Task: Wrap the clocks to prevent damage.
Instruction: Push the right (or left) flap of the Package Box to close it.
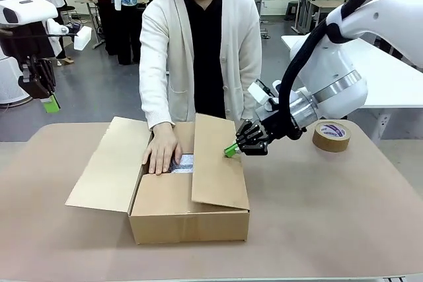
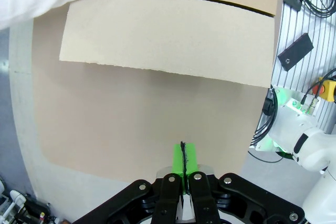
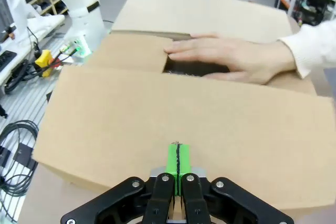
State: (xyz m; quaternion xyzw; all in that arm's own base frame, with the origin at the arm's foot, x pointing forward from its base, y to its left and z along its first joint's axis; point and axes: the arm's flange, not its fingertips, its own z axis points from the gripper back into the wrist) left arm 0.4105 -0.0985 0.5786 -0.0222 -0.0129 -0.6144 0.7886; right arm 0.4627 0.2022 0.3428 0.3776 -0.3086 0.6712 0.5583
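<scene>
Both grippers are pinched fully shut, holding nothing. The right gripper [image 1: 230, 150] has its green tips at the raised flap [image 1: 217, 163] of the cardboard box [image 1: 188, 224], seemingly touching it. Just beyond that flap the clocks [image 1: 184, 163] lie inside as a bubble-wrapped bundle under the person's hand [image 1: 160, 153]. The left gripper [image 1: 50, 104] hangs high, well apart from the box. Wrapping looks done and the bundle boxed. Folding the flaps and taping, with the tape roll [image 1: 331, 136] behind the right gripper, seem left.

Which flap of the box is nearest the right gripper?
The flap on the robot's right, folded inward, with the right gripper at its edge. The opposite flap lies spread outward.
</scene>
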